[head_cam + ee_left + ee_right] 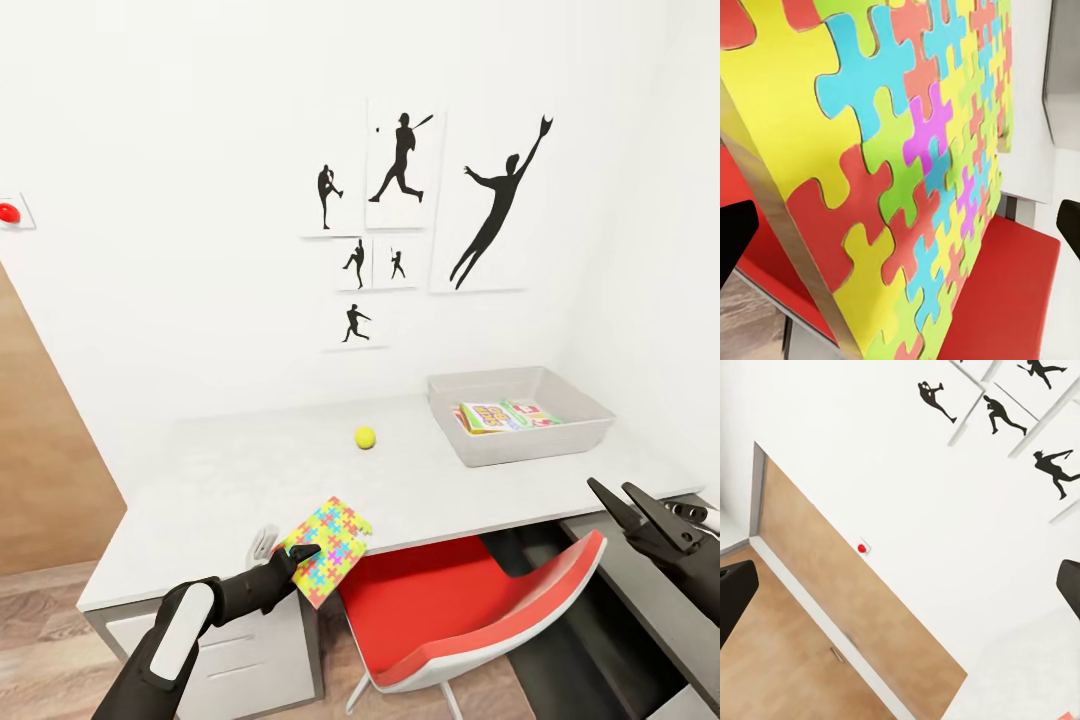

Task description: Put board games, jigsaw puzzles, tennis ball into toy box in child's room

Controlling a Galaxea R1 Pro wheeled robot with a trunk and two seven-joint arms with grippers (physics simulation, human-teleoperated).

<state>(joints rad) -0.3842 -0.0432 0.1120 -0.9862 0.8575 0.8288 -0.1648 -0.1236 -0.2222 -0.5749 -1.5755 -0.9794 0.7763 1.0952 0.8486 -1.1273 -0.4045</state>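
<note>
Left gripper: multicolour interlocking puzzle [328,548], tilted.

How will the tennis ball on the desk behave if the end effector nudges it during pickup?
The tennis ball is round and sits alone on the flat grey table, so it would probably roll off at a light touch. Nothing beside it would stop it; the toy box stands well apart. Small for the fingers, so it may squirt out unless centred.

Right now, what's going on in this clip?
The left gripper holds a jigsaw puzzle at the table's front edge, above a red chair. The toy box already holds a board game. The tennis ball sits loose on the table. The right gripper is open and empty.
</note>
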